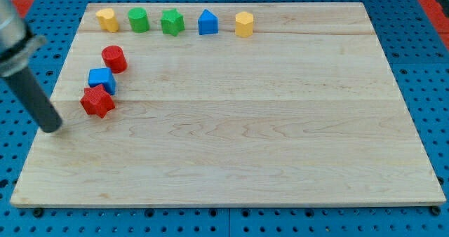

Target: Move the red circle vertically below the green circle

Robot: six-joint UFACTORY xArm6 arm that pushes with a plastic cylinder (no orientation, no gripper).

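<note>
Camera view: our tip [52, 128] rests at the worktop's [280, 146] left edge, left of the red star [97, 102]. There is no claw; nothing is held. The red circle [114, 58], an upright cylinder with no distinct heading, stands below-left of the green circle [138, 19]. We judge a short push toward the view's right best, contacting its left flank centrally.

The table [280, 146] carries eight blocks in total. By colour: two yellow [106, 19] [243, 24], two green [138, 19] [172, 22], two blue [207, 22] [102, 79] and two red [114, 58] [97, 101]. Five stand in one row along the view's top (the other three cluster at the view's left).
</note>
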